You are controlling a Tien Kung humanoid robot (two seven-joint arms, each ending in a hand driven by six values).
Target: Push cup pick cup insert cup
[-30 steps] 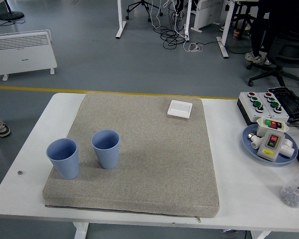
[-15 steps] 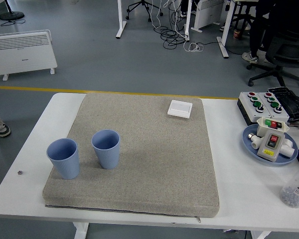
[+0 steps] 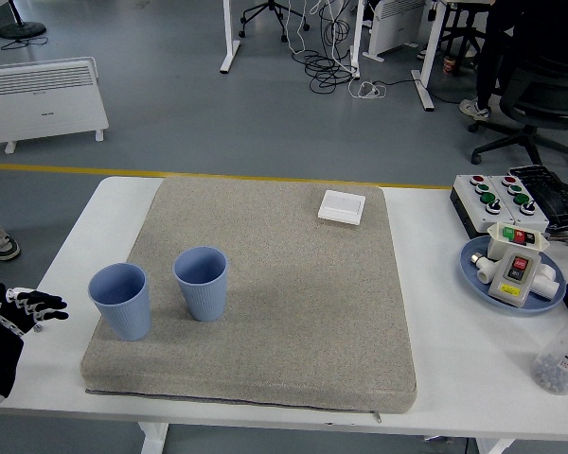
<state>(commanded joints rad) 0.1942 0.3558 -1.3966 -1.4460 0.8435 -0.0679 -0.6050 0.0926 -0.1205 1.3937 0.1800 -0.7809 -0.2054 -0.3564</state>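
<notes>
On the grey mat (image 3: 265, 284) two upright blue cups sit near each other at eight o'clock, so the left hand (image 3: 9, 331), fingers loosely spread and empty, should push the left cup (image 3: 120, 300) low toward the right cup (image 3: 201, 282), lest it tip.

A grey mat (image 3: 265, 303) covers the white table (image 3: 454, 378) at frame centre, a white square box (image 3: 342, 206) at its upper right; at far right, a blue plate (image 3: 478, 274) holds a switch unit (image 3: 514, 270); a heater (image 3: 43, 99) stands upper left
</notes>
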